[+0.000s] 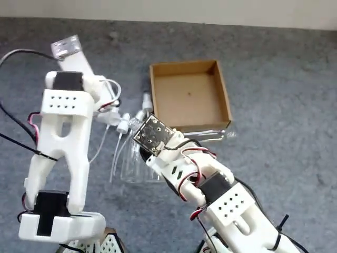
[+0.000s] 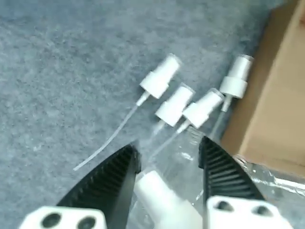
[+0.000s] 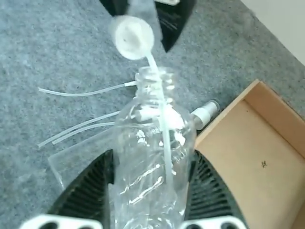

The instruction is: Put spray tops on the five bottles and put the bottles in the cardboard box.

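While the right gripper (image 3: 150,164) had its fingers clamped round a clear bottle (image 3: 148,129) near the cardboard box (image 1: 189,97), the left gripper (image 2: 169,150) was pinching a spray top (image 3: 131,37) right above the bottle's neck — dip tube already down inside, cap not seated on the threads yet. So I'd have called it early days: first bottle of five, mid-capping. The box was totally bare inside, nothing packed. Four loose spray tops (image 2: 175,106) lay on the grey carpet (image 1: 284,79) beside the box's wall, tubes trailing. Some spare bottles (image 1: 131,166) were lying flat under the arms — couldn't count them, too see-through. Left to do, by my guess: screw this one down, box it, then four more rounds.
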You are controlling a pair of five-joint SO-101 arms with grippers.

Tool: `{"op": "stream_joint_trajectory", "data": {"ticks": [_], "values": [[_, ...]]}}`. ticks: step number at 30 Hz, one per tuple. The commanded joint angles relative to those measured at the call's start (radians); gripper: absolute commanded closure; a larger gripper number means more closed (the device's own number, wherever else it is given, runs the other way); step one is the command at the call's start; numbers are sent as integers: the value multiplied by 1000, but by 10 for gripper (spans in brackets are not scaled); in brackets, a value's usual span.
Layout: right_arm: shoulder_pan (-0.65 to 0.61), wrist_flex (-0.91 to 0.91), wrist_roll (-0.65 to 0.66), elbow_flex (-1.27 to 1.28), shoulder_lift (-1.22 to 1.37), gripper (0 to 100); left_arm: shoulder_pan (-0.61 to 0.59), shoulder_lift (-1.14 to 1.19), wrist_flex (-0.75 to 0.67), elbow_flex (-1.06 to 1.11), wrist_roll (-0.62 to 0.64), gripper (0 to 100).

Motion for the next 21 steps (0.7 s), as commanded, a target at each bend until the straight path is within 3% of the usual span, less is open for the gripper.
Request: {"op": "stream_joint_trajectory", "data": {"ticks": [1, 10, 13, 21], "values": [[10, -25, -11, -4, -25, 995, 99, -8, 69, -128, 8, 832], [7, -25, -11, -4, -24, 995, 263, -7, 110, -197, -5, 832], [10, -25, -11, -4, -27, 995, 300, -7, 110, -217, -106, 832], [10, -28, -11, 21, -30, 995, 68, -8, 120, -308, -322, 829]]}}
